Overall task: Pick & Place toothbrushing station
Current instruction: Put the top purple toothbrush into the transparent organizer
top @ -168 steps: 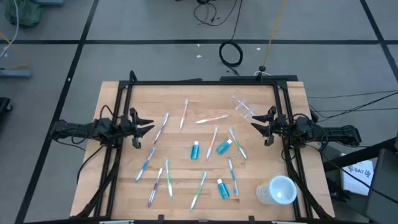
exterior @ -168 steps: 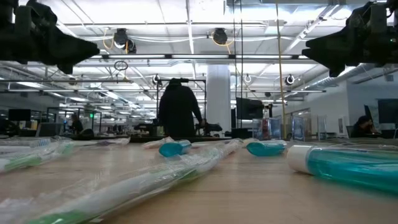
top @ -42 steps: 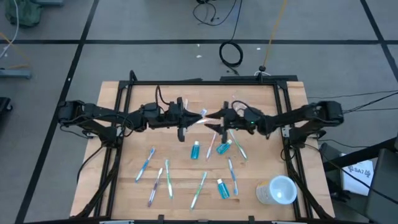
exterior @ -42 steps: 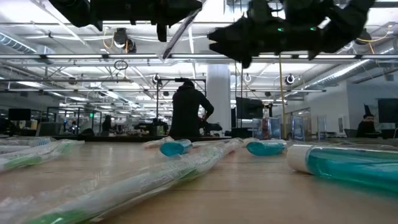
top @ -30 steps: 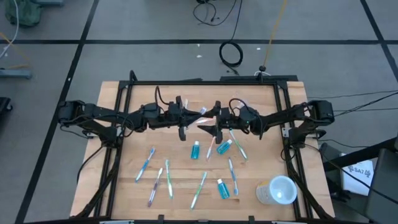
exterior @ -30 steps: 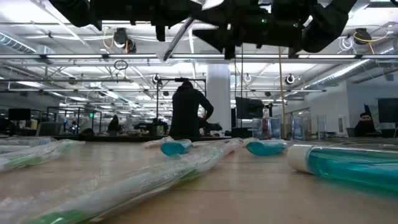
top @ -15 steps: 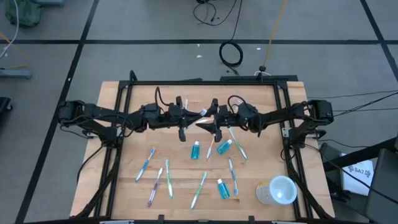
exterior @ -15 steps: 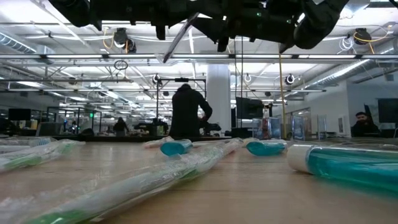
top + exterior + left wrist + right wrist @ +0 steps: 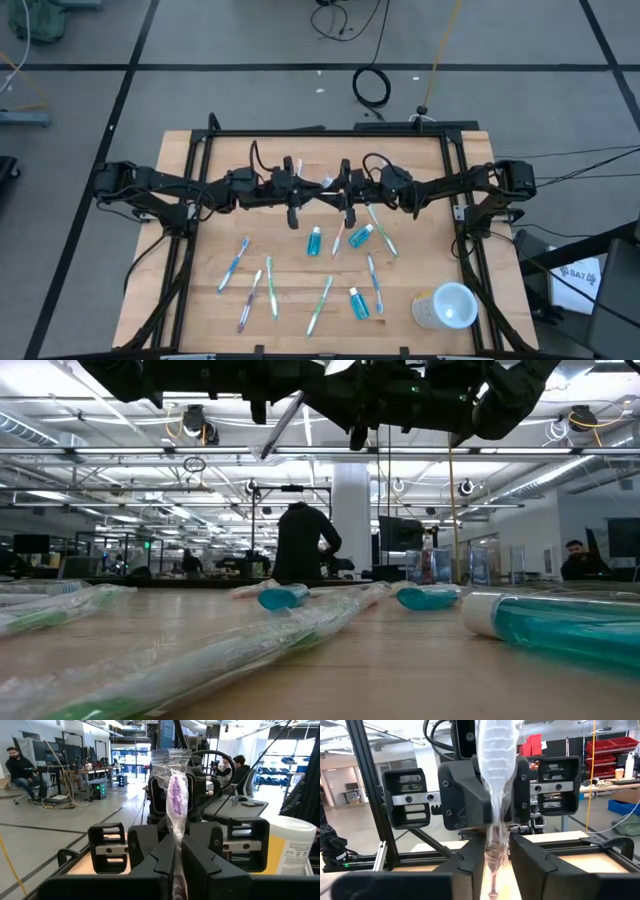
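Clear-wrapped toothbrush (image 9: 176, 805), seemingly purple bristles; teal tubes (image 9: 314, 241); black grippers.

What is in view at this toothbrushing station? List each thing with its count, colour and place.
table: one, light wood, black-framed, under both arms
loose toothbrushes: about seven, white, blue and green, scattered on the table
held toothbrush: one, clear-wrapped, purple bristles, raised at mid-table
tubes: three, blue, white-capped, lying mid-table
cup: one, whitish, near the table's right corner
cable coil: one, black, on the floor
people: several, one in dark clothes standing, others seated in the room
left gripper: shut on the held toothbrush
right gripper: facing it, at the wrapper
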